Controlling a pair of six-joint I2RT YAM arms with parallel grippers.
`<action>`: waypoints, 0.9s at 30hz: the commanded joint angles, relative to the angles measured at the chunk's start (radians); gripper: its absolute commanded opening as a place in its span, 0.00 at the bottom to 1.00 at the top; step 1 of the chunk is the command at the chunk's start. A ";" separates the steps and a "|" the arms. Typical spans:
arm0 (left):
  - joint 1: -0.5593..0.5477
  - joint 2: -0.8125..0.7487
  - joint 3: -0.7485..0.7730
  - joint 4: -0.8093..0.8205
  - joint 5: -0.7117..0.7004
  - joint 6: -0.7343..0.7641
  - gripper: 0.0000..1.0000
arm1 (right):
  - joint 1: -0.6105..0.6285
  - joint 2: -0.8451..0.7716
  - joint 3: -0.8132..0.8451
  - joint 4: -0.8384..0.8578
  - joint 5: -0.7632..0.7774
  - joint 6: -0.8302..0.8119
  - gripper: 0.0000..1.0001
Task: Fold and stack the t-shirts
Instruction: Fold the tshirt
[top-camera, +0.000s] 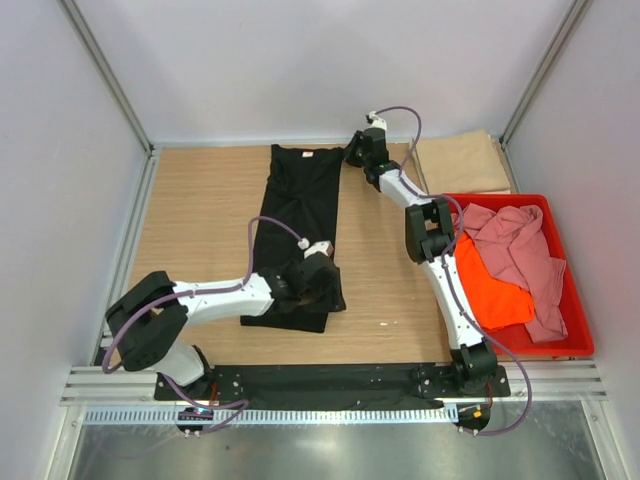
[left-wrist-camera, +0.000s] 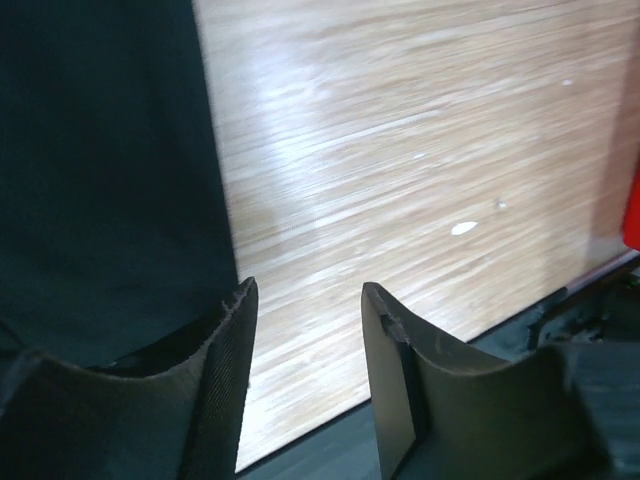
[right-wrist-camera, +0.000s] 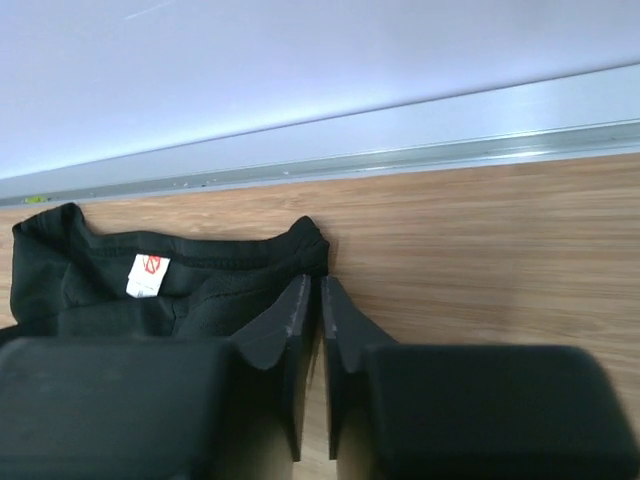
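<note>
**2 arms at opposite ends of a black shirt**

A black t-shirt (top-camera: 300, 215) lies as a long, narrow strip down the middle of the wooden bench (top-camera: 200, 220), its collar near the far edge and its hem toward the near edge. The left gripper (top-camera: 318, 268) hangs over the hem end, at the strip's right side. In the left wrist view its 2 fingers (left-wrist-camera: 225, 345) stand spread, with bare wood in the gap and the dark cloth just to their left.

The right gripper (top-camera: 355, 152) reaches to the collar end, beside the shirt's far right corner. The right wrist view shows its fingers (right-wrist-camera: 290, 310) pressed almost together, only a thin slit between them. No cloth can be seen in the slit, and the tips sit right at the shoulder edge. A white label (right-wrist-camera: 147, 275) shows inside the collar.

A tan t-shirt (top-camera: 463, 160) rests folded flat in the bench's far right corner. A red crate (top-camera: 578, 300) sits along the right edge toward the near corner. Inside it, a dusty pink t-shirt (top-camera: 520, 250) lies crumpled partly over a bright orange t-shirt (top-camera: 490, 290)
</note>
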 joint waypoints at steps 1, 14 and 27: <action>0.010 -0.056 0.116 -0.114 -0.012 0.072 0.48 | -0.003 -0.126 -0.062 -0.049 -0.048 -0.036 0.18; 0.601 -0.269 0.264 -0.576 0.002 0.357 0.54 | 0.074 -0.816 -0.768 -0.386 0.102 0.218 0.48; 1.004 -0.203 0.084 -0.486 0.411 0.448 0.50 | 0.548 -1.298 -1.488 -0.371 0.219 0.596 0.48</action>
